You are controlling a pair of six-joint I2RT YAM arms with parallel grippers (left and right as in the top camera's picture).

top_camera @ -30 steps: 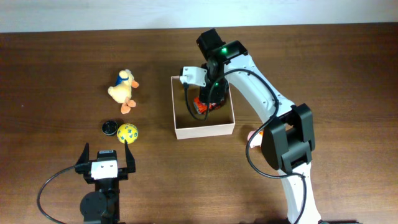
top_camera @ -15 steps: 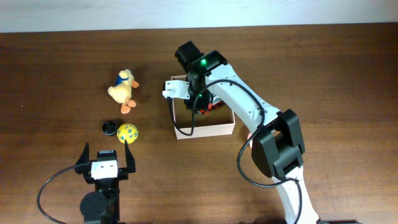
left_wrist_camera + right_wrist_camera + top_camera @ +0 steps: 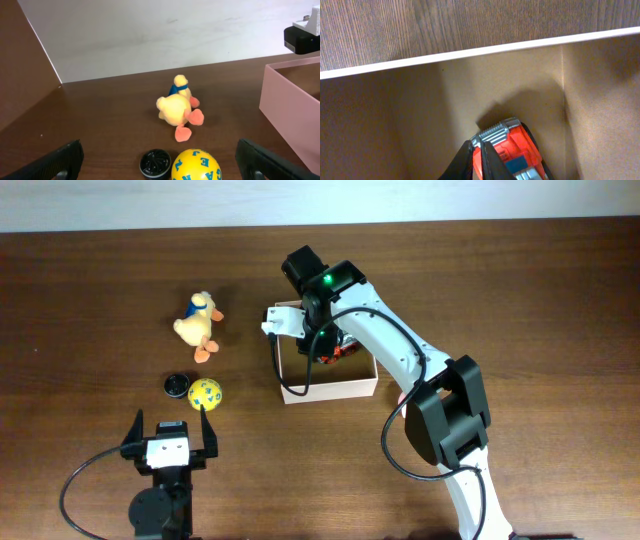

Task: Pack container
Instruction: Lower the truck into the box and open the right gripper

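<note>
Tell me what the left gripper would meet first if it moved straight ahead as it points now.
Probably nothing close; it would pass above the yellow ball, lying nearest ahead, slightly right of the open left gripper's midline. The black cap beside it is almost as near and more central, so depth is hard to judge.

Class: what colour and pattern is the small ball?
The small round ball is yellow with blue letters, clearest in the left wrist view.

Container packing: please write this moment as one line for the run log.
container: holds red item | right gripper: shut over red item | left gripper: open, empty | outside: duck, yellow ball, black cap
</note>
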